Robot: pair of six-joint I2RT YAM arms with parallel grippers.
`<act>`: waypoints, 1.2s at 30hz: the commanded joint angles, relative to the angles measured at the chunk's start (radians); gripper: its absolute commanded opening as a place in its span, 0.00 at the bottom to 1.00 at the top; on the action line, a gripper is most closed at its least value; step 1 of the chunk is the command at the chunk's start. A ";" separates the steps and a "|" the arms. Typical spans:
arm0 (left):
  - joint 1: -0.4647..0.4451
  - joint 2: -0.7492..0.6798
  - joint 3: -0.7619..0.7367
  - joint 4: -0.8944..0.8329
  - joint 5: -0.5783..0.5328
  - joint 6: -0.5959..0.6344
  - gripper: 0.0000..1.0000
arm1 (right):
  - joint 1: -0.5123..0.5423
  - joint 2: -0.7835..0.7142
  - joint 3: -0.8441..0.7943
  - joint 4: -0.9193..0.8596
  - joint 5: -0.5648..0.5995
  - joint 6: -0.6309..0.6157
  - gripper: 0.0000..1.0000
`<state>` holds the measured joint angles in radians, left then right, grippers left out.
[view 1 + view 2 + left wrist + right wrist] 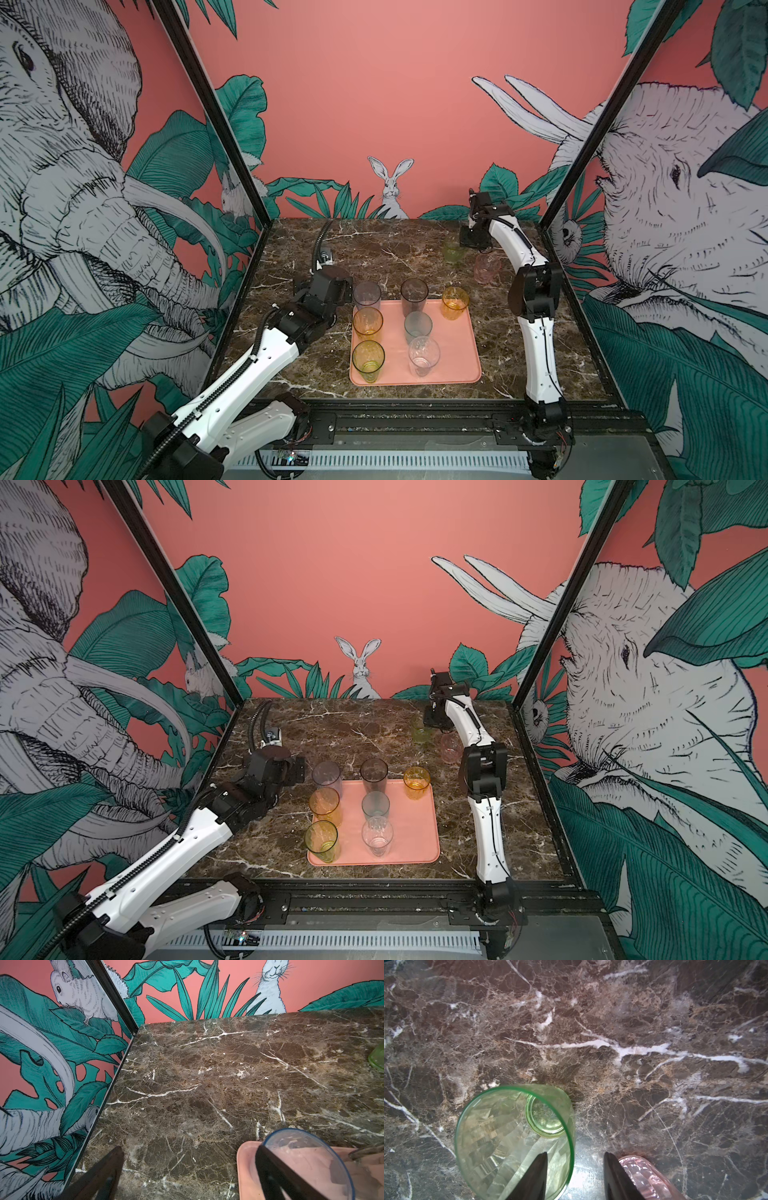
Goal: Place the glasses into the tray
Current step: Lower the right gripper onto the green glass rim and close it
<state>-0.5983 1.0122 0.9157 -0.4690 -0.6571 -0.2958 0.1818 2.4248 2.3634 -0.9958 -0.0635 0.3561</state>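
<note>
The salmon-pink tray [455, 357] [415, 837] holds several upright glasses, among them a tall grey one [367, 294] at its back left corner and a short amber one [455, 302]. Two short glasses stand on the marble behind it: a green one [453, 250] [512, 1136] and a pink one [487, 268] [645, 1176]. My right gripper [471, 245] [575, 1154] hangs over them, open, one finger above the green glass's mouth, the other between the two glasses. My left gripper [347, 291] [189, 1148] is wide open and empty over bare marble beside the grey glass [307, 1159].
A black cable and a small device [326, 254] belong to my left arm's wrist; the back left of the marble table [395, 253] is bare. Black frame posts and printed wall panels close in the left, right and back sides. The tray's corner [244, 1159] lies just inside my left gripper's finger.
</note>
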 commanded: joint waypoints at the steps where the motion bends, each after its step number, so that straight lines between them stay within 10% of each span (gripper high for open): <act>1: 0.006 -0.021 0.026 -0.019 0.000 -0.015 0.99 | -0.008 0.018 0.040 0.008 -0.011 0.009 0.44; 36: 0.005 -0.011 0.040 -0.030 -0.001 -0.019 0.99 | -0.026 0.082 0.111 0.021 -0.069 0.029 0.07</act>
<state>-0.5983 1.0122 0.9310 -0.4797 -0.6510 -0.2974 0.1623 2.4981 2.4416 -0.9771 -0.1223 0.3779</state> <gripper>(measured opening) 0.992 0.079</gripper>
